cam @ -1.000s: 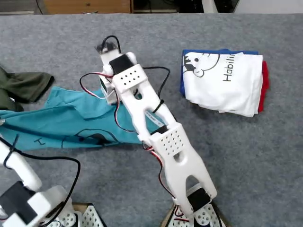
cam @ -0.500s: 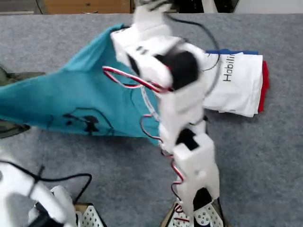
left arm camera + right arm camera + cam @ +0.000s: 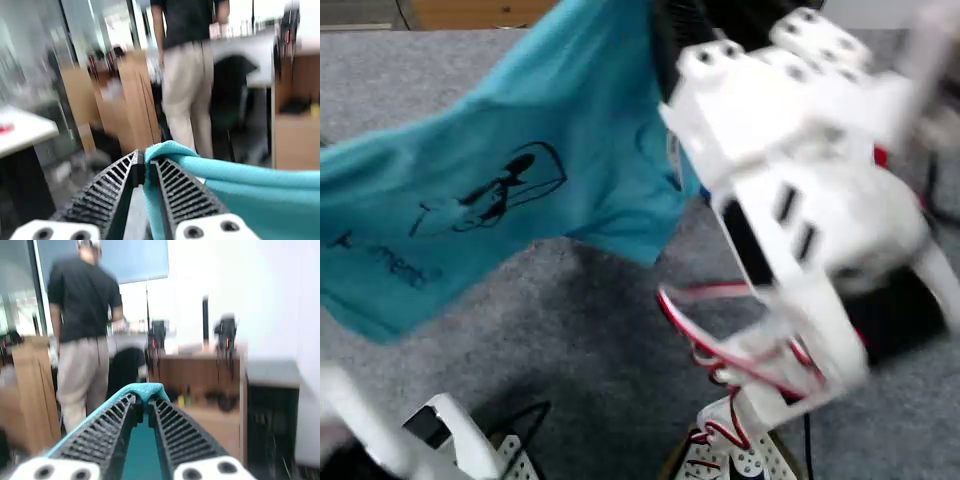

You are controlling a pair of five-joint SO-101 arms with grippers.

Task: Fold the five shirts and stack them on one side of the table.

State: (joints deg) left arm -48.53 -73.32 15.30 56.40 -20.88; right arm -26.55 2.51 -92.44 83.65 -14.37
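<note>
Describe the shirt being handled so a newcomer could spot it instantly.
Above the grey table, beside the white arm, hangs a teal shirt, spread wide and pinched by the left end effector and the right end effector. Its teal colour and black line drawing set it apart.

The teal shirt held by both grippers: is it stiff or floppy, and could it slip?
Probably floppy: the teal shirt sags in folds between its held corners. It might slip: left gripper and right gripper each pinch only a small edge.

The shirt (image 3: 500,180) hangs above the table (image 3: 590,340), between left gripper (image 3: 148,172) and right gripper (image 3: 143,407).
</note>
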